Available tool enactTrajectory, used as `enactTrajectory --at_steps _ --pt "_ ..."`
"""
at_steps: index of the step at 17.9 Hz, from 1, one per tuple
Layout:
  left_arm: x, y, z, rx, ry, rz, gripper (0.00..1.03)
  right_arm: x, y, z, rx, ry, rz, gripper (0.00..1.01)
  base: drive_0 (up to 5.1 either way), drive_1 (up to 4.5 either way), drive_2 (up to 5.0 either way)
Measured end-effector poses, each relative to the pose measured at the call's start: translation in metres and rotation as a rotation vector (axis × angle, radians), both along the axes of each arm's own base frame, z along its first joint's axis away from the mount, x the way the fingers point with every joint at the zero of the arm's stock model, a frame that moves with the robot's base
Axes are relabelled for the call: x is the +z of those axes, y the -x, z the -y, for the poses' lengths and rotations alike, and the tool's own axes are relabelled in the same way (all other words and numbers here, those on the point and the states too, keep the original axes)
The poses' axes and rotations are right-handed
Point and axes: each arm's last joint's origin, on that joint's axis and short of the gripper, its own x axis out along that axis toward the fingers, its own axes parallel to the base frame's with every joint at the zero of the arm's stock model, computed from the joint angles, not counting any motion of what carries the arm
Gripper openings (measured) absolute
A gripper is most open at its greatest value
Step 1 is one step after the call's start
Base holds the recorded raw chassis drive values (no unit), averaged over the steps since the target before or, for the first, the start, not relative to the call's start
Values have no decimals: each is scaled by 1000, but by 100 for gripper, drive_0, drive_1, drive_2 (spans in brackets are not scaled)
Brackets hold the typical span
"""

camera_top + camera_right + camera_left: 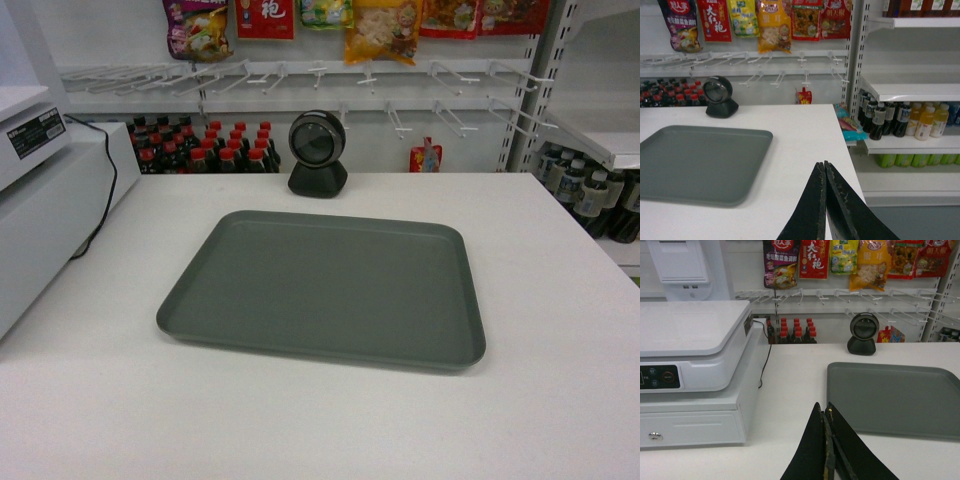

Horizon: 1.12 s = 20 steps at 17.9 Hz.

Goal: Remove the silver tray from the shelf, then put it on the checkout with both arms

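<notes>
The silver tray [325, 286] lies flat on the white checkout [560, 300], just in front of the black round scanner [317, 152]. No gripper touches it, and neither gripper shows in the head view. My left gripper [824, 407] is shut and empty, held back well short of the silver tray's [895, 397] near left corner. My right gripper [824, 165] is shut and empty too, above the checkout [805, 135] to the right of the silver tray [700, 162]. A white shelf [910, 90] stands off the counter's right side.
The white register box [690, 375] with a black cable [105, 195] fills the counter's left side. Snack bags [380, 25] hang on hooks behind the scanner, over red-capped bottles [205, 148]. Drink bottles [900, 120] line the right shelves. The counter's right edge [850, 165] drops to the floor.
</notes>
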Motion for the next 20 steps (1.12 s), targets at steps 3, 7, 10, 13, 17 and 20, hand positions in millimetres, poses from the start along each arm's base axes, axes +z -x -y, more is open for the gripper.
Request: enactTrajectory --at_steps 3,7,10,13,17,20 --pt "-1 0 0 0 0 -6 1 0 0 0 0 0 2 2 0 0 0" --pt "0 0 0 0 0 -5 1 0 0 0 0 0 0 2 0 0 0" --pt "0 0 0 0 0 -4 22 0 0 0 0 0 0 25 0 0 0" --pt "0 0 0 0 0 -4 58 0 0 0 0 0 0 61 0 0 0" --pt "0 0 0 0 0 -4 99 0 0 0 0 0 0 98 0 0 0" --pt "0 0 0 0 0 -4 98 0 0 0 0 0 0 98 0 0 0"
